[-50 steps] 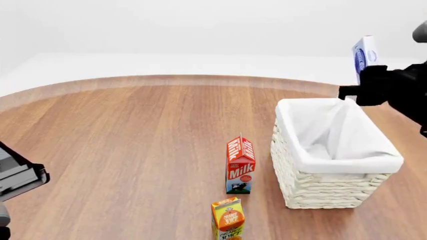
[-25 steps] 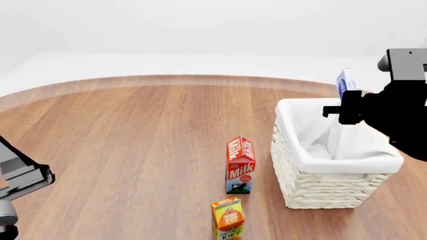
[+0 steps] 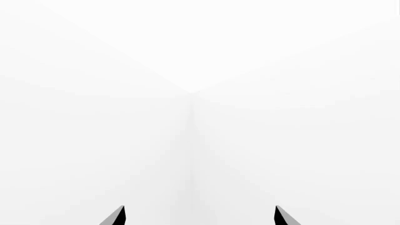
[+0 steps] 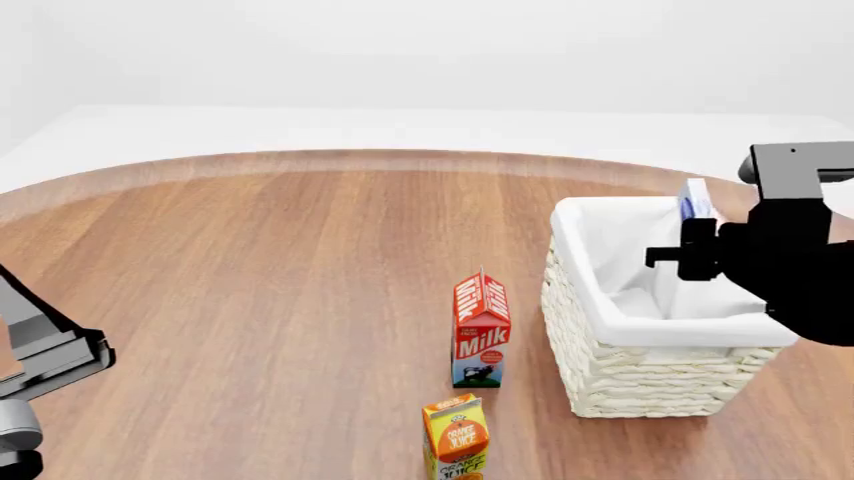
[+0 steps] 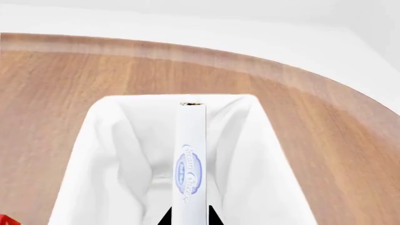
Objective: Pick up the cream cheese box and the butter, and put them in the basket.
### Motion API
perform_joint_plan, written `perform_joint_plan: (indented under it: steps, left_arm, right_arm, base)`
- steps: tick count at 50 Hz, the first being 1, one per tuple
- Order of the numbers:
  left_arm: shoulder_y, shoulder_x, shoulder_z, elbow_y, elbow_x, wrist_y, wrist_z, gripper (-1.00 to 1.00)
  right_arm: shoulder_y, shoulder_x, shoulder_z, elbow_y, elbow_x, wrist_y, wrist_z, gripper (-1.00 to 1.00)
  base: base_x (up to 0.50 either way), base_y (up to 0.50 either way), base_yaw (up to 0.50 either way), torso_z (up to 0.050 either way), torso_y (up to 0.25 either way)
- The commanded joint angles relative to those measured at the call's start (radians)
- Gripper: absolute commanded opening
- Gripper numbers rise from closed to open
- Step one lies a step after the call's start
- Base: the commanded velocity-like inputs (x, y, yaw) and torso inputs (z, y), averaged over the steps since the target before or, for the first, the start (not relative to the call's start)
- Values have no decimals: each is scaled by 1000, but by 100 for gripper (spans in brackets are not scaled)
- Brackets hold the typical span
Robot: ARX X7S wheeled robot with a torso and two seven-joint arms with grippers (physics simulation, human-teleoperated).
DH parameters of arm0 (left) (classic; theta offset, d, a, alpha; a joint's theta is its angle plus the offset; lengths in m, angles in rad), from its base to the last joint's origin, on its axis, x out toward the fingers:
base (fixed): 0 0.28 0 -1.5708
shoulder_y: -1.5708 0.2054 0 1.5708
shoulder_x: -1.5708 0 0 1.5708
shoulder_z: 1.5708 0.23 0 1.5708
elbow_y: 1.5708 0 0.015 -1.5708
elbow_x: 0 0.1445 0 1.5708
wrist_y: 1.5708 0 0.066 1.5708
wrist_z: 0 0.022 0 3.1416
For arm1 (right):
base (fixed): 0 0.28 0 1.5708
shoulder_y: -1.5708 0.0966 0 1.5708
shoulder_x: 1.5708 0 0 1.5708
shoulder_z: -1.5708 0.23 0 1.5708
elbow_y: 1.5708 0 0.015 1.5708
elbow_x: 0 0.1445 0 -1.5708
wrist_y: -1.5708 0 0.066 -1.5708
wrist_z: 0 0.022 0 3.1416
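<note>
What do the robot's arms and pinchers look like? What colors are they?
The right arm is chunky and matte black, with a grey boxy block on top. The left arm shows grey and dark grey blocky parts. Both wrist views show thin, pointed black fingertips. No cables or markings are visible.

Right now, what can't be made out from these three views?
- Butter: in no view, so its place is unknown.
- Left gripper: wrist view shows only two finger tips cut off by the frame edge, set apart, facing blank white.
- Cream cheese box: edge-on in the right wrist view; in the head view the right arm hides most of it.
- Basket floor: partly hidden by the box and liner folds.
- Juice carton: cut off by the head view's edge.
</note>
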State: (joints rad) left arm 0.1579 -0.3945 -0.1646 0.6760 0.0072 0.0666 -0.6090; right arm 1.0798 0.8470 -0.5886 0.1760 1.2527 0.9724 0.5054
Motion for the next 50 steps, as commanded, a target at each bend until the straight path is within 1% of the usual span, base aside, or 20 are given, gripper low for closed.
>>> perform_joint_plan:
  steps: [1, 31, 32, 50]
  left_arm:
    - [2, 19, -20, -1, 18, 12, 22, 100]
    - [-3, 16, -8, -14, 20, 15, 18, 100]
    - [-3, 16, -7, -13, 21, 15, 18, 100]
    - [1, 13, -4, -9, 21, 13, 16, 100]
  right_arm:
    - [-25, -18, 1, -7, -66, -8, -49, -100]
    - [-29, -23, -38, 14, -110, -21, -90, -100]
    - [-28, -22, -41, 13, -112, -20, -92, 100]
    - [-19, -14, -42, 0, -113, -14, -91, 100]
  base:
    - [0, 0, 0, 0, 0]
    - [0, 0, 0, 0, 1]
    - [0, 0, 0, 0, 0]
    - [0, 0, 0, 0, 0]
